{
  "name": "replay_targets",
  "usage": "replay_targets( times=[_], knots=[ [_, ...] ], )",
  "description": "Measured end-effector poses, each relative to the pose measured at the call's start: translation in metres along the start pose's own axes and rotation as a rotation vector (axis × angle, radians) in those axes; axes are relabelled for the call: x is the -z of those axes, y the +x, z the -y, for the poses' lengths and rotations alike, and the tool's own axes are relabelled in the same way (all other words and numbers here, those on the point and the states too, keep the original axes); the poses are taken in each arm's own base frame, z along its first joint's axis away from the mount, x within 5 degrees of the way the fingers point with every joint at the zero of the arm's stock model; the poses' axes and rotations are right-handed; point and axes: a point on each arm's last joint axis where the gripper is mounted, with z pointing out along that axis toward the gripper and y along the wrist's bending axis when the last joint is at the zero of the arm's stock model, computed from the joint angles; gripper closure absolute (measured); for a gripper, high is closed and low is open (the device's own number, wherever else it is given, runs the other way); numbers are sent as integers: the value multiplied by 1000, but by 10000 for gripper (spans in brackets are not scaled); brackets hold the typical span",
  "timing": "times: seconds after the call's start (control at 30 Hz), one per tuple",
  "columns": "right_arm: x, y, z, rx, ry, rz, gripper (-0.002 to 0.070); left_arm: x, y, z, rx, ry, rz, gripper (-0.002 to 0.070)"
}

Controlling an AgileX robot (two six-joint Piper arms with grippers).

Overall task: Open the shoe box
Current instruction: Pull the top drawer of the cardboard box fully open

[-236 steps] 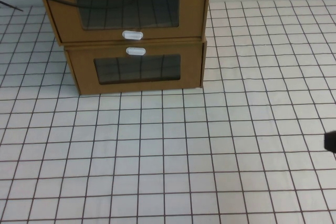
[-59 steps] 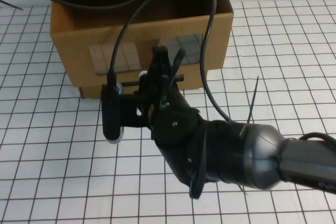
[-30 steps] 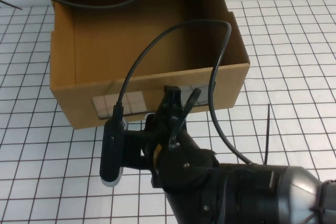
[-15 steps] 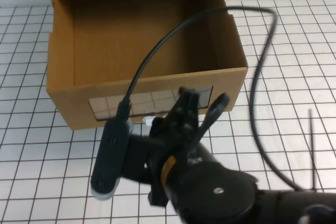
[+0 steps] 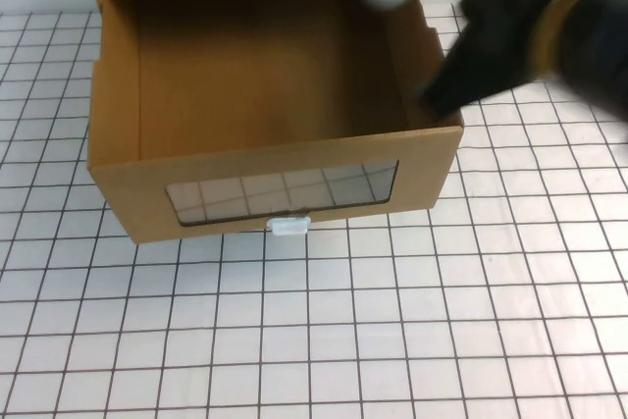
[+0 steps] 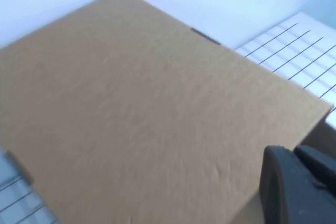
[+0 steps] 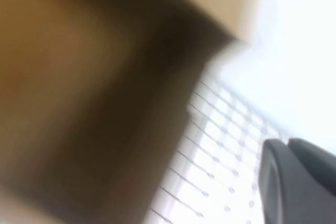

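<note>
- The shoe box [image 5: 132, 198] stands open at the far left of the gridded worktop [image 5: 392, 321], its drawer drawn out toward the robot and its brown inside bare to view.
- On the shoe box's front wall a clear window [image 5: 283, 191] shows grid lines behind it, and a small white handle [image 5: 288, 226] sits just under the window at the middle of the lower edge.
- The right gripper [image 5: 461, 76] hangs blurred over the shoe box's far right corner, near the right wall, its jaws drawn together.
- In the right wrist view, cardboard fills most of the picture beside a dark part of the right gripper [image 7: 299, 182].
- The left gripper [image 6: 296, 184] is just above the shoe box's flat cardboard top [image 6: 147, 108]; whether it is open or closed I cannot tell.
</note>
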Motion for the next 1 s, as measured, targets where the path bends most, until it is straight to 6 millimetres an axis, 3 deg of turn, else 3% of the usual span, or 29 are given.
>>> replay_targets(
  times=[0.1,0.23,0.4,0.53,0.67,0.8,1.0],
  knots=[
    [-5,11,48,-133,46,-80,687,29,4,10,-15,-40,-18,677],
    [-8,39,104,-321,79,-208,688,55,21,24,-13,-70,-21,677],
    [-6,76,140,-500,36,-254,689,88,61,46,-42,-153,77,677],
    [13,103,141,-609,15,-182,689,115,110,66,-62,-257,207,677],
    [35,129,124,-659,-6,-102,689,135,166,83,-55,-395,397,677],
    [56,156,106,-670,-10,-36,689,147,223,99,-45,-471,500,677],
    [85,197,79,-686,-10,58,689,146,296,121,-41,-464,487,677]
  ],
)
